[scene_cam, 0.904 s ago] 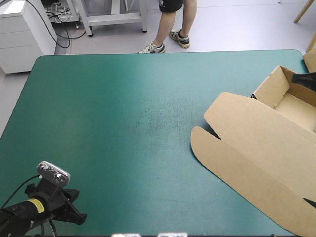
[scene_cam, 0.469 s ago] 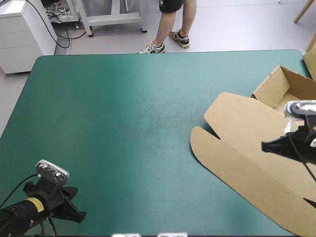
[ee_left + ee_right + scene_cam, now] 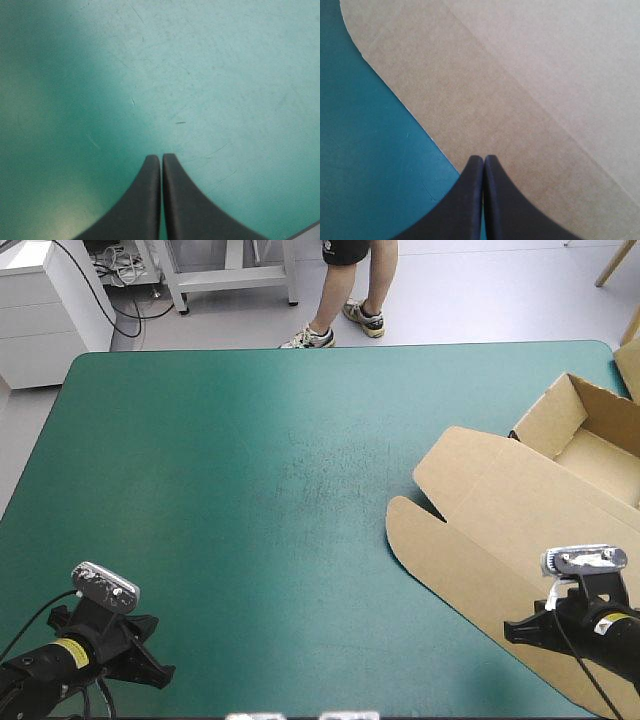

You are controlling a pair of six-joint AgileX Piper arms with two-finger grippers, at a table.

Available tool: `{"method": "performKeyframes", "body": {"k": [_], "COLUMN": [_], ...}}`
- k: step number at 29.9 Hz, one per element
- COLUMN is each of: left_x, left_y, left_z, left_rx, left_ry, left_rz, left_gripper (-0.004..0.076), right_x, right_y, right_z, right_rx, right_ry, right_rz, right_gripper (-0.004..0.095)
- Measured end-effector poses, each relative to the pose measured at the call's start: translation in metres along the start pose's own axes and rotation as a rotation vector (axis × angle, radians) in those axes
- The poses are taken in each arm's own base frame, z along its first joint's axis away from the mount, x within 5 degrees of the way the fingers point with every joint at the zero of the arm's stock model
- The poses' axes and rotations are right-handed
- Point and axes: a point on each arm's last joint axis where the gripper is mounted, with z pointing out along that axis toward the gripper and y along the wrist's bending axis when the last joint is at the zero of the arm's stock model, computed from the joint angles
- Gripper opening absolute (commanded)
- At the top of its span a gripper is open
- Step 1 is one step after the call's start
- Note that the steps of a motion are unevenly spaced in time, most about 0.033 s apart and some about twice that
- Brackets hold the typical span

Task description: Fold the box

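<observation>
High view | brown cardboard box [image 3: 520, 530], open tray, lid flat, at teal-green tabletop's [image 3: 250, 490] right side, long axis diagonal | right pincer [image 3: 483, 159] pressed together over box's lid-flap edge, nearer | left pincer [image 3: 161, 157] pressed together, well apart from box

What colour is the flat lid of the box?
Plain brown, with no print on it. The box shows best in the high view.

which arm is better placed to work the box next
Right, probably: the right gripper, shut, is over the box at its flat lid, while the left gripper, also shut, is over bare teal-green cover, far from it.
</observation>
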Motion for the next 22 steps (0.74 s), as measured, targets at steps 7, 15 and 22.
{"method": "performKeyframes", "body": {"k": [7,15,22], "left_x": [-0.001,-0.001,-0.001], "left_y": [0.0,0.0,0.0], "left_z": [0.0,0.0,0.0], "left_rx": [-0.002,-0.001,0.001], "left_ry": [-0.009,-0.009,-0.01], "left_rz": [0.023,0.051,0.05], "left_gripper": [-0.0008,-0.0008,-0.0008], "right_x": [0.018,0.023,0.024], "right_y": [0.002,0.004,0.003], "right_z": [0.003,0.001,0.006], "right_rx": [0.007,0.014,0.021], "right_ry": [-0.03,-0.075,-0.091], "right_rz": [-0.026,-0.035,-0.031], "right_gripper": [-0.0021,-0.0021,-0.0021]}}
